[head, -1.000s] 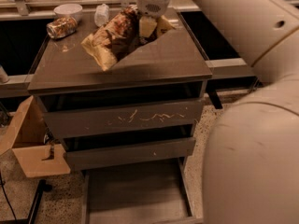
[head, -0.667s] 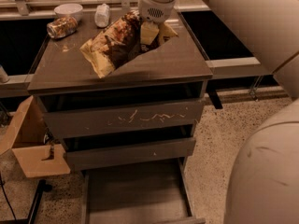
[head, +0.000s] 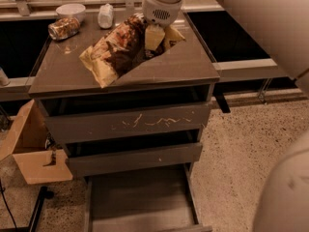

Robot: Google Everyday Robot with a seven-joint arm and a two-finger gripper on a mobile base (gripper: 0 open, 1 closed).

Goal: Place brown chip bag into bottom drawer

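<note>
My tool, upper centre of the frame, holds the brown chip bag above the worktop; the bottom drawer stands open below.

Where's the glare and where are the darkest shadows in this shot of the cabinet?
Camera view: warm, dim light overall; the cabinet top carries a soft sheen and mirrors the small can; the gripper, holding up the brown chip bag, is well lit; the gap above the scratched drawer is darkest; the open bottom drawer is dim but readable.
</note>
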